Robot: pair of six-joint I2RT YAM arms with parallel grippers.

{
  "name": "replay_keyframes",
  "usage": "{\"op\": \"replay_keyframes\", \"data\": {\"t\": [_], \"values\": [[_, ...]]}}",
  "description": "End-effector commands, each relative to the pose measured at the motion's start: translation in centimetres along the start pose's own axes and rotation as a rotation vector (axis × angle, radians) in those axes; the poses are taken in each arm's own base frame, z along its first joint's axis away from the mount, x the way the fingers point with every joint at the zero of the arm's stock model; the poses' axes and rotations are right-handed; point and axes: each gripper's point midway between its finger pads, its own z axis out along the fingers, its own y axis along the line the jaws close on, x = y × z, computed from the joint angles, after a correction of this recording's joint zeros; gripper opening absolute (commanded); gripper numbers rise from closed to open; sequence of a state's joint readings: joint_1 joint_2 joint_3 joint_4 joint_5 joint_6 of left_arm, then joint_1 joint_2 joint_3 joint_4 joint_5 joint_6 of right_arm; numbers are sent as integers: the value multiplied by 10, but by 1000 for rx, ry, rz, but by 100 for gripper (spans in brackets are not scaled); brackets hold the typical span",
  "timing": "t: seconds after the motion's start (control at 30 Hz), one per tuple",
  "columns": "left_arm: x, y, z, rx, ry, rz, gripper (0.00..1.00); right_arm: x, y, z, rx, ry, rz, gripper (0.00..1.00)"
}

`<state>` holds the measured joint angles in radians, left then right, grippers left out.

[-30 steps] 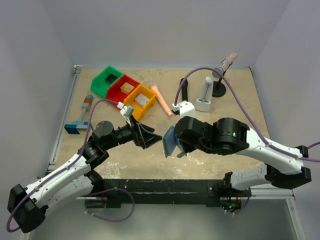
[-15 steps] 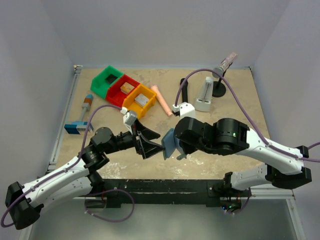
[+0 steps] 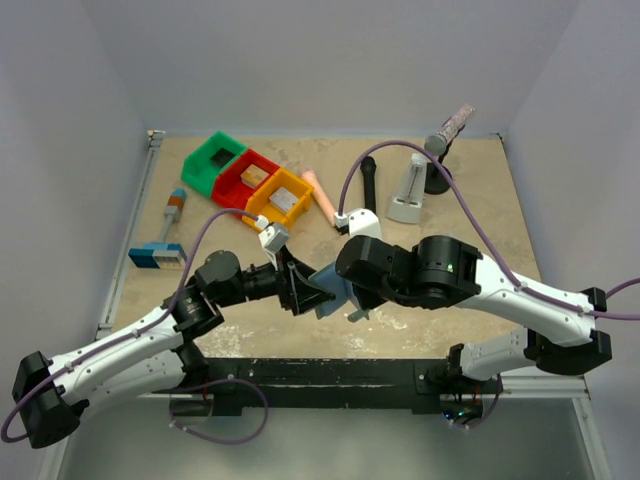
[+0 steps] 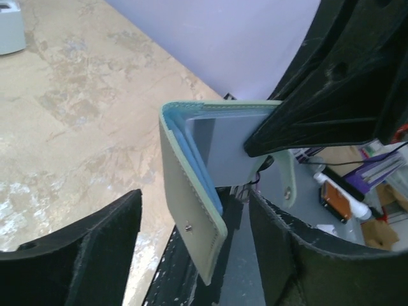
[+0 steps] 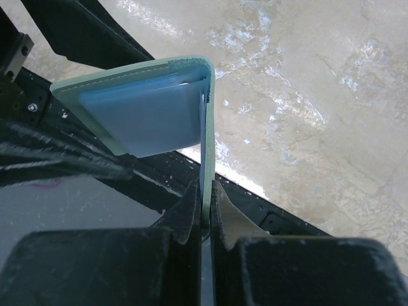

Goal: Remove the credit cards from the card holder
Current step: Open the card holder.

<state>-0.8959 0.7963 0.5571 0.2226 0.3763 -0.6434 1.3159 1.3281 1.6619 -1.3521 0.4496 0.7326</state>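
My right claw [image 5: 203, 197] pinched one flap of the card holder [image 5: 146, 108], clear of the counter [image 5: 331, 102], so my spread left claw [image 4: 197, 242] could straddle the other.

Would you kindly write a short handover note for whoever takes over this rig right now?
Right pincer: shut on one flap of the holder, held upright off the table.
Left pincer: open, jaws either side of the free flap, not gripping it yet.
Cards: none seen out in any view; what sits in the pockets cannot be told.
Done: holder raised and partly open.
Left: grip the free flap, spread the holder, pull the cards out.
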Motion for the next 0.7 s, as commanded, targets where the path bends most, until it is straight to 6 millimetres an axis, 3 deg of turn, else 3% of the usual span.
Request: {"op": "replay_keyframes", "data": {"t": [0.0,0.37,0.5,0.57,0.67], "values": [[-7,1,4,-35,17,50,65,18,-25,-23,33,74,-36,0],[-6,9,-9,-117,72,84,0,16,4,-39,-214,30,-24,0],[-7,2,-16,-117,96,82,0,15,12,-50,-343,-35,9,34],[-10,-2,-19,-117,99,73,0,16,11,-53,-381,-58,27,43],[-18,-11,-22,-109,100,63,0,18,12,-54,-422,-88,43,48]]}}
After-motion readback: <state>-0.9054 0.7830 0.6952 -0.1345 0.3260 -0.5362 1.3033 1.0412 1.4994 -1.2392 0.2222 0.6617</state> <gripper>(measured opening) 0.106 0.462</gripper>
